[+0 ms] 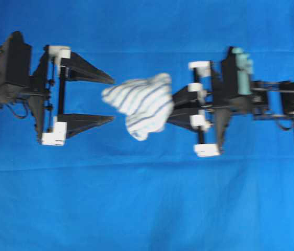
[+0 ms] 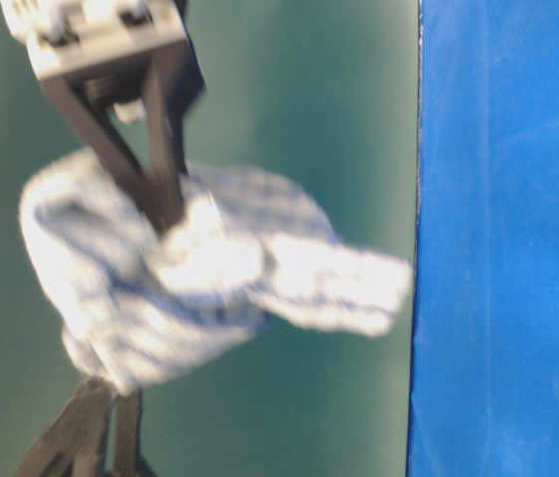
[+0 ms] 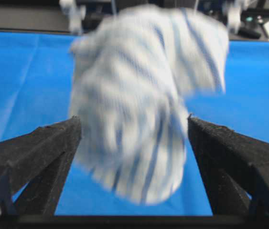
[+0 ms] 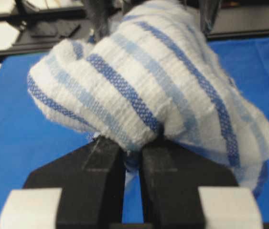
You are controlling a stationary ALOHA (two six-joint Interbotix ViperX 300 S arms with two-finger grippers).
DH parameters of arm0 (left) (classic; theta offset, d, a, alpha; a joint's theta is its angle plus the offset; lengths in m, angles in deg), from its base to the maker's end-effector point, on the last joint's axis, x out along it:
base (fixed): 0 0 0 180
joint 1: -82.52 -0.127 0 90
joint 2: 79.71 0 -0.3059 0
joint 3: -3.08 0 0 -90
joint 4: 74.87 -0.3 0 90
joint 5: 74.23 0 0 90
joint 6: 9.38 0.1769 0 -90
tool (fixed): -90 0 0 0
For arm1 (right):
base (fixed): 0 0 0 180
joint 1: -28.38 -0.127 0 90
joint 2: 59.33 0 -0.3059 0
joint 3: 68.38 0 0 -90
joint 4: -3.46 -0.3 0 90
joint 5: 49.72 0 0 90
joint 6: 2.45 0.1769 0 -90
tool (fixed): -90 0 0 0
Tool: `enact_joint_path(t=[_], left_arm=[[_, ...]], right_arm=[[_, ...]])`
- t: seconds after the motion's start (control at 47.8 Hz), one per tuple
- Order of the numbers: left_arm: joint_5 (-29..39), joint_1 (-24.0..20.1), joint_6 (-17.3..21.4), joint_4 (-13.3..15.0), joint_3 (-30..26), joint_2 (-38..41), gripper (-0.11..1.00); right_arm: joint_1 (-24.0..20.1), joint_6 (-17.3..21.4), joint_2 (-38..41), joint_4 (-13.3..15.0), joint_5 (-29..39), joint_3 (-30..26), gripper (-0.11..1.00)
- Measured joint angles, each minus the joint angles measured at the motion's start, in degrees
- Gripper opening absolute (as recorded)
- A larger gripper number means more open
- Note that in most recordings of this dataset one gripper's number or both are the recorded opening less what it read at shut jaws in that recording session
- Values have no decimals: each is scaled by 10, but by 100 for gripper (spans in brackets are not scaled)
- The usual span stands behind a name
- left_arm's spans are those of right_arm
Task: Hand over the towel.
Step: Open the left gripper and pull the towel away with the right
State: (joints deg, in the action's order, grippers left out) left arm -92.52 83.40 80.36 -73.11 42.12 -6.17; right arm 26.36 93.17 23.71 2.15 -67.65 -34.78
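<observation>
The towel (image 1: 140, 104), a small white cloth with thin blue stripes, is seen held in mid-air above the blue sheet (image 1: 147, 198), pinched at one bunched end by the right gripper (image 1: 177, 107), whose jaws are pressed nearly together on the fabric, as is shown plainly in the right wrist view. Opposite it, the left gripper (image 1: 107, 99) is spread wide and nothing is held in it; in the overhead view the towel's free end is seen just past its fingertips, in the space between the open fingers. The handover appears to have been made already, or to be on the point of being made the other way; which of the two cannot be told from a single moment. If the cloth is to be kept by the right gripper, the pinch is best held firm while the arms are drawn apart in a straight line, so that the loose, hanging folds are not snagged on the open left fingers. The work surface is covered edge to edge by the plain blue sheet, lightly creased. A dull green backdrop (image 2: 309, 119) is seen behind the arms in the table-level view, where the towel is blurred.
</observation>
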Motion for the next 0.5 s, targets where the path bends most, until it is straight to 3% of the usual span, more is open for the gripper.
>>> enact_joint_path(t=[0.251,0.503], left_arm=[[-2,0,-1,0,27,-47,90],[-2,0,-1,0,31,-54,90]], right_arm=[[-1,0,-95,0,21,62,9],[-1,-2,-105,0,33,68,9]])
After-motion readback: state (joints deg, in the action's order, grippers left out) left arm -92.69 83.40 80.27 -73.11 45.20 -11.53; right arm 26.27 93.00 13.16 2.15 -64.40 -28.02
